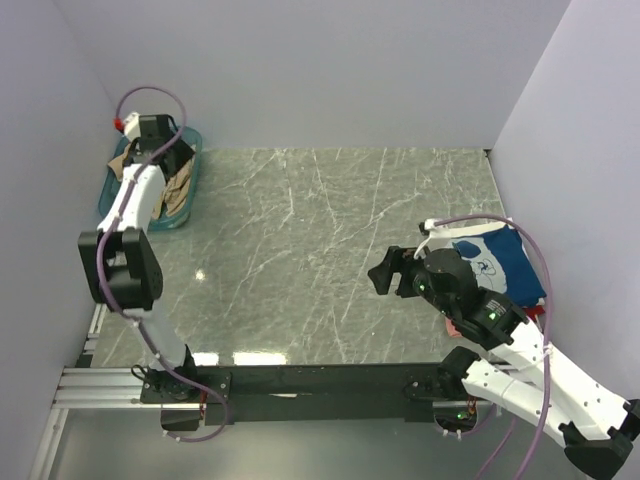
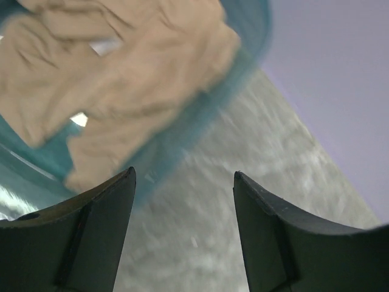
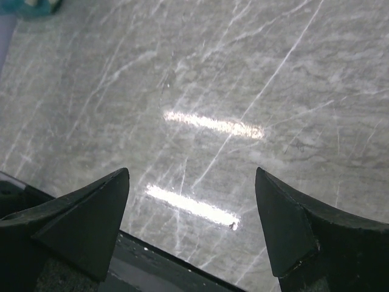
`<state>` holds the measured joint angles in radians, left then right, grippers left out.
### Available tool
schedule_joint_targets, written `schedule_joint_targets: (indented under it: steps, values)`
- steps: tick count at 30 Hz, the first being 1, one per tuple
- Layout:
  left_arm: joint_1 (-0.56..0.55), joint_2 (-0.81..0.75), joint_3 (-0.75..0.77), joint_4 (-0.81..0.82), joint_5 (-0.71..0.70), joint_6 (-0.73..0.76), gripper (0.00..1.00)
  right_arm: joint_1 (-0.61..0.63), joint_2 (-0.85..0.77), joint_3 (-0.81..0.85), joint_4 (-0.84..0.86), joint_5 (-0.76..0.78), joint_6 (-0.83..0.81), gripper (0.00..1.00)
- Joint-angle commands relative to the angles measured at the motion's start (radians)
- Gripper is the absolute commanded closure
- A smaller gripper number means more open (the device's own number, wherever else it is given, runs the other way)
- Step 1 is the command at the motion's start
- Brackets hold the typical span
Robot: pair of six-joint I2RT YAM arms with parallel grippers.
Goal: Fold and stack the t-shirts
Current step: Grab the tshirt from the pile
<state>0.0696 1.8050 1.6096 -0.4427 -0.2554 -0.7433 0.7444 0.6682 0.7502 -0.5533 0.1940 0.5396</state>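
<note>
Top view: my left pincer [image 1: 158, 150] hangs over the teal basket [image 1: 150, 228] in the far-left corner, where the tan t-shirt [image 1: 181, 190] lies crumpled. The navy t-shirt [image 1: 505, 265] lies folded beside my right pincer [image 1: 384, 272].

Left wrist: jaws apart, empty, with tan cloth just ahead. It looks soft, light and limp, so I judge a pinch on a raised fold best.

Right wrist: jaws apart, empty, above the table [image 3: 243, 73].

Grey marble-patterned desk [image 1: 320, 250], pale veins, glossy light streaks. At far left corner: teal basket [image 1: 142, 226] standing on surface. At right edge, near side: navy t-shirt [image 1: 505, 262] with white print, lying flat.
</note>
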Motion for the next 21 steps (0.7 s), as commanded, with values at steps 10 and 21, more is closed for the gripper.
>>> schedule_joint_targets:
  steps: [10,21]
  values:
    - [0.153,0.43,0.381,-0.105,-0.039,0.064,0.3,0.003,0.063,-0.038,0.03,-0.105,-0.03,0.12]
    - [0.156,0.507,0.384,-0.06,0.028,0.044,0.58,0.003,0.111,-0.04,0.047,-0.117,-0.032,0.13]
